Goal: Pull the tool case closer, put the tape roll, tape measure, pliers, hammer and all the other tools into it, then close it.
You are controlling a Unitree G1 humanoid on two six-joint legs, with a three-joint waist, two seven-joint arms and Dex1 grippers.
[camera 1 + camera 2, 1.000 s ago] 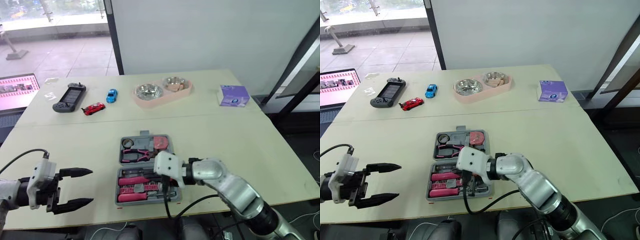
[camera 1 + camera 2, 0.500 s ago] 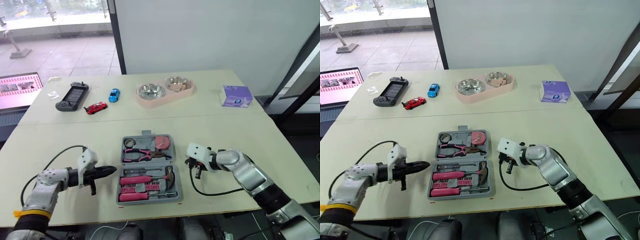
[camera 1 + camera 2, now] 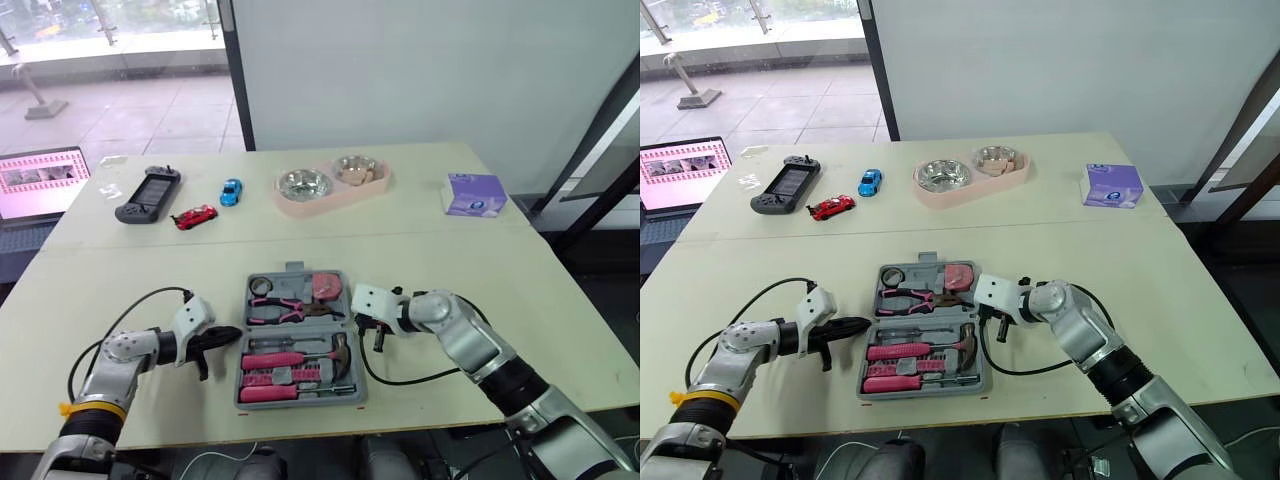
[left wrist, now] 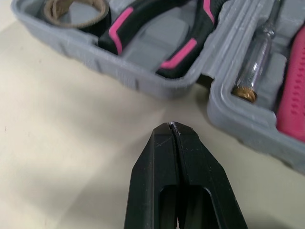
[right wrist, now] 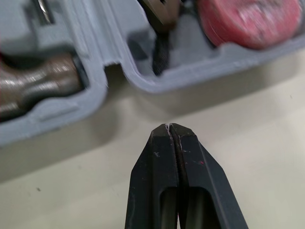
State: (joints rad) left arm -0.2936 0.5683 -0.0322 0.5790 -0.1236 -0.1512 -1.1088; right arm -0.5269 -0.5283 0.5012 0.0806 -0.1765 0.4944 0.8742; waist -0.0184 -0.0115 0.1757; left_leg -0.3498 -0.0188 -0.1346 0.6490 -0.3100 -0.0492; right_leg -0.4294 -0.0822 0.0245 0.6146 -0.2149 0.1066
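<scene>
The grey tool case (image 3: 346, 392) lies open in the middle of the near table half. Its far half holds the tape roll (image 3: 258, 285), the pink-handled pliers (image 3: 283, 307) and the pink tape measure (image 3: 322, 286). Its near half holds the hammer (image 3: 300, 356) and small pink tools. My left gripper (image 3: 233, 334) is shut and empty, its tips just off the case's left edge by the hinge (image 4: 173, 125). My right gripper (image 3: 356, 322) is also shut and empty, pointing at the hinge gap on the case's right edge (image 5: 169, 126).
On the far table half sit a pink double bowl stand (image 3: 330, 183), a purple box (image 3: 472, 193), a black game controller (image 3: 146, 194), a red toy car (image 3: 193, 216) and a blue one (image 3: 231, 190). A laptop (image 3: 35, 182) stands off the far left.
My left gripper went from wide open to shut and moved right to the case's left edge. My right gripper drew off the case, then settled at its right edge.
</scene>
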